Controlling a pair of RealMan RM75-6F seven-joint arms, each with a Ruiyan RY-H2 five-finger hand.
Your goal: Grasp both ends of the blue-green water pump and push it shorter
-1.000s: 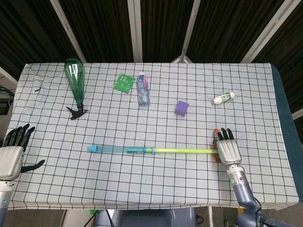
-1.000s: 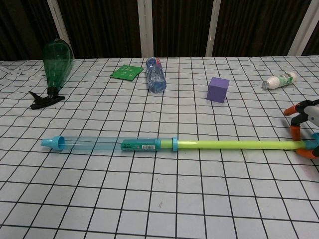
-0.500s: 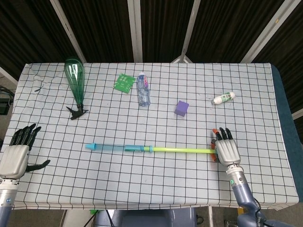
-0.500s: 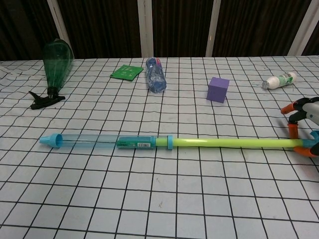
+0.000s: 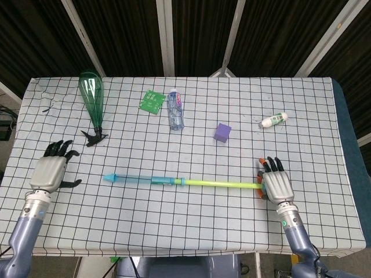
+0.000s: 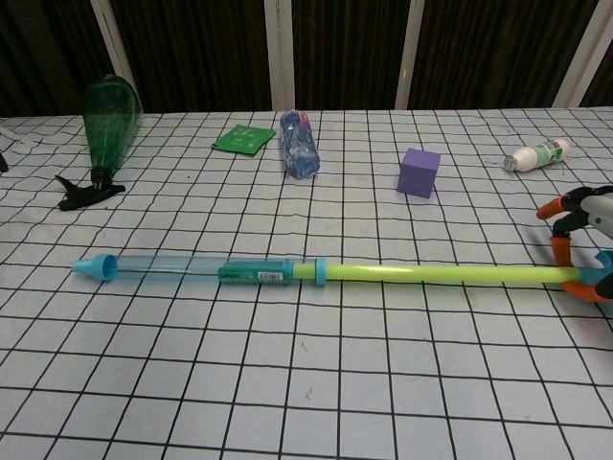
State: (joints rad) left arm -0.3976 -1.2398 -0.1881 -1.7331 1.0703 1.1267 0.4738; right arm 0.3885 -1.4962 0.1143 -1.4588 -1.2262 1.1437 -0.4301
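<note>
The water pump lies across the checked table, its blue-green barrel (image 5: 145, 180) (image 6: 192, 270) at the left. Its yellow-green rod (image 5: 223, 184) (image 6: 441, 275) is drawn far out to the right. My right hand (image 5: 276, 185) (image 6: 594, 216) lies over the rod's blue handle (image 6: 563, 251) and grips it, dark fingertips pointing away from me. My left hand (image 5: 52, 171) is open with fingers spread, hovering a short way left of the barrel's blue tip (image 5: 108, 177) and not touching it. The chest view does not show the left hand.
At the back stand a green spray bottle (image 5: 91, 98) (image 6: 105, 115), a green packet (image 5: 151, 101) (image 6: 241, 139), a clear water bottle (image 5: 175, 110) (image 6: 300, 144), a purple cube (image 5: 222, 132) (image 6: 420, 172) and a small white bottle (image 5: 273, 120) (image 6: 536, 154).
My left hand has moved down and to the right, closer to the pump's blue tip. The whole pump has slid a little to the left along with my right hand.
</note>
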